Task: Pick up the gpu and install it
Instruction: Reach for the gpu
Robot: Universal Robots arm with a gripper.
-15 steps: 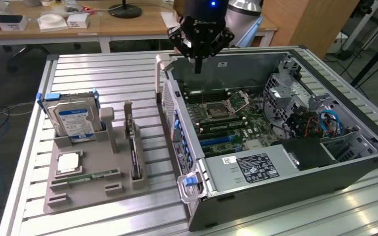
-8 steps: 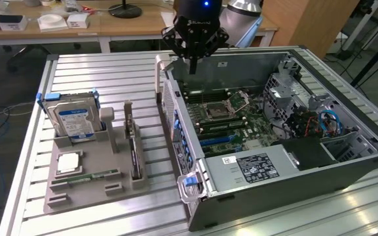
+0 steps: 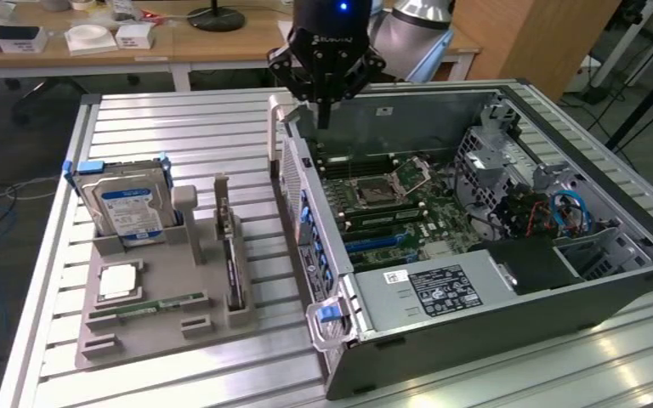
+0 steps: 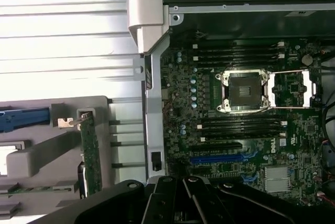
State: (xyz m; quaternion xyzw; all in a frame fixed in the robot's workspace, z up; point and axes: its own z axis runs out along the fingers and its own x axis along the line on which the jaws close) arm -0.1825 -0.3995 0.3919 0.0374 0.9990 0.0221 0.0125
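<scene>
**Item: gpu** (image 3: pixel 232 265). Thin green card, standing on its long edge in a slot of the grey holder (image 3: pixel 162 331). Its silver bracket end (image 3: pixel 221 192) is pointing toward the far side of the table (image 3: pixel 167 127). Nothing is touching it. It is sitting between the holder's upright post (image 3: pixel 187 212) and the open computer case (image 3: pixel 508 289), near the case's side wall but apart from it.

**Neighbours in the holder:** a hard drive (image 3: pixel 128 208) with a blue-white label is standing beyond the post, on the exterior view's left. A processor chip (image 3: pixel 116 282) is lying flat and a narrow memory stick (image 3: pixel 145 304) is standing on its long edge in front of the drive.

**Destination:** the motherboard (image 3: pixel 389 204) is lying exposed inside the case, its slots unoccupied as far as can be told.

**Gripper** (image 3: pixel 324 117): it is hanging over the far corner of the case. The fingers are pressed together and carrying nothing, well apart from the card.

**Step in hand, as judged:** the arm is reaching for the card, and no part of the task is showing as done.

**Handling notes, as judged:**
- The fingers should be spreading before they are coming down.
- The wrist should be turning so the pads are closing on the card's two flat faces, not its ends.
- A hold on the upper edge near mid-length, away from the bracket, is looking steadiest.
- The approach should be running straight down between post and case wall.

**Risk:** an off-centre grip is likely to be tilting so thin a card in its slot.
</scene>
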